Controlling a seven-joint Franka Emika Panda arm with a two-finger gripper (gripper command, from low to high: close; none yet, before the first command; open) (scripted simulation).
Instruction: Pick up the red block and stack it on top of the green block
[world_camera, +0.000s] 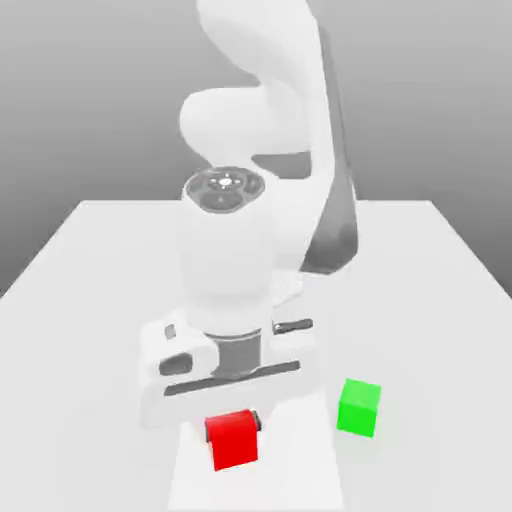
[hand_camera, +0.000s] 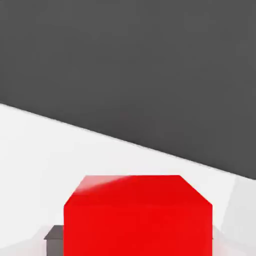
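Nearest in the exterior view, the red block sits at the front of the white bench, low in the picture and a little toward the exterior view's left of centre. The tool comes down on it from above: a dark fingertip shows against the block's side toward the exterior view's right, touching it, and the block's upper edge sits right under the tool's white body. The tool pinches the red block between its fingers, which stand narrowly apart with the cube filling the gap. Whether the cube rests on the bench or is raised off it I cannot tell.

In the hand view the red block is very close, its glossy top face catching a pale highlight, with a dark finger pad against one side of it.

Just beside the red block, toward the exterior view's right and slightly farther back, the green block stands upright on the bench, apart from the red cube and from the tool, with bare white surface between them.

Behind both cubes, the arm's wrist and broad white links rise over the middle of the bench toward a grey backdrop.
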